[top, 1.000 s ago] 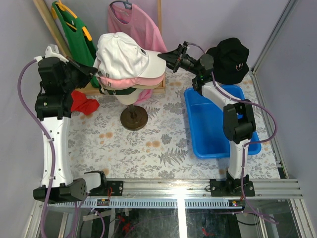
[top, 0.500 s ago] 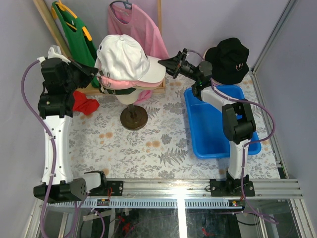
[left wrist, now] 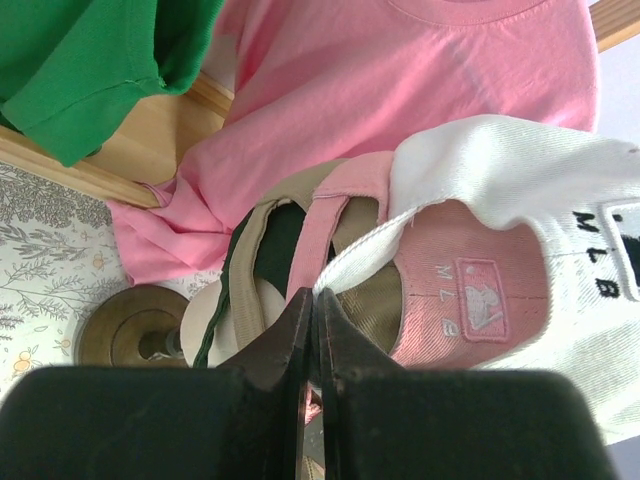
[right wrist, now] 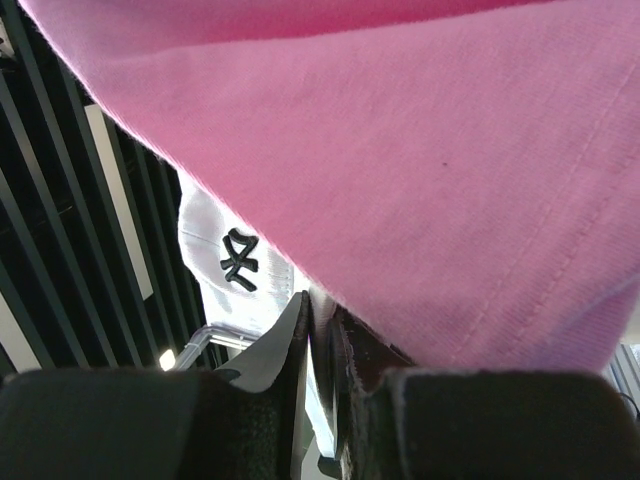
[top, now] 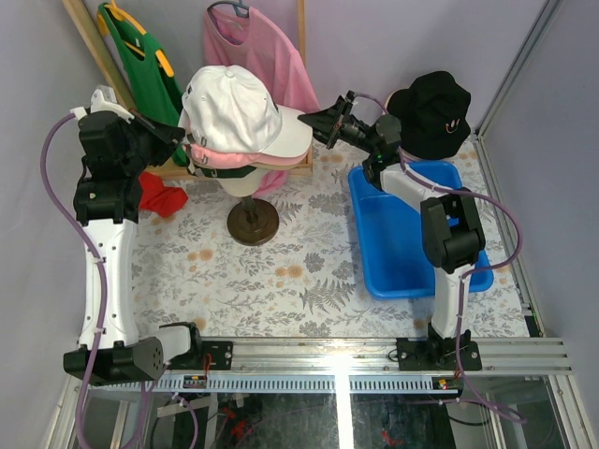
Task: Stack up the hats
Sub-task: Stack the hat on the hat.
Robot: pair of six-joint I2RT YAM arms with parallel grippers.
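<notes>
Placement of white cotton baseball cap [top: 232, 108]: it is sitting uppermost on a pile of soft caps, over a pink cap [top: 223, 154], a tan cap [top: 284, 165] and a dark green cap [top: 213, 172]. All of them are resting on the cream egg-shaped mannequin head [top: 245, 183] above its round brass stand base [top: 253, 224].

The left gripper [left wrist: 312, 300] is pinching the white cap's rear hem, its jaws pressed fully together on the fabric. The right gripper [top: 316, 120] is nipping the white peak, its jaws nearly together with only the thin peak between them. The cap is thus being held from both ends and appears not yet settled squarely.

A black fabric bucket hat [top: 432, 110] is sitting well apart at the far right, beyond the blue plastic tub [top: 374, 253]. What is supporting it cannot be seen, and it is judged not yet stacked.

Risks from here:
- One side letting go early could leave the cap tilting or sliding off the pile.
- A downward or sideways pull while both jaws are gripping could drag the lower caps askew or rock the stand.
- The right gripper is working just beside the hanging pink cotton T-shirt [top: 257, 42], so it could snag the cloth when withdrawing.
</notes>
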